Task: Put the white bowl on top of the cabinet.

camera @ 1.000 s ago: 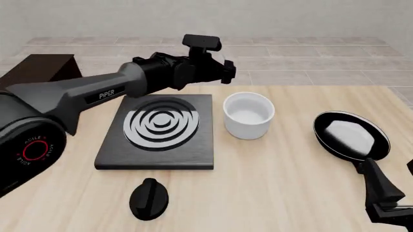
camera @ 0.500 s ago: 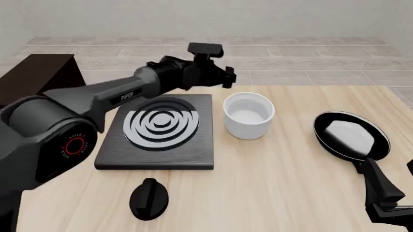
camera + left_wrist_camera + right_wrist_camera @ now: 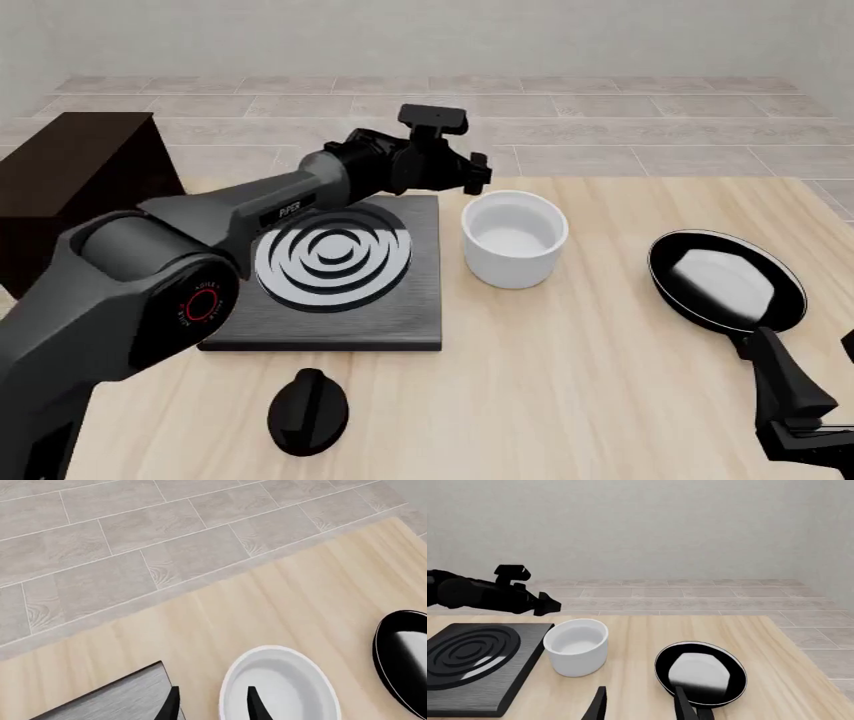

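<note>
White bowl (image 3: 514, 238): glossy, deep, straight-sided, upright on table (image 3: 601, 380).

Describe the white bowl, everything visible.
The white bowl is plain glossy white, deep and cup-like with straight sides, empty inside. It stands upright on the wooden table, just right of the stove plate and left of the frying pan. Nothing grips it; the left tool hovers above its far-left rim, fingers apart.
</note>
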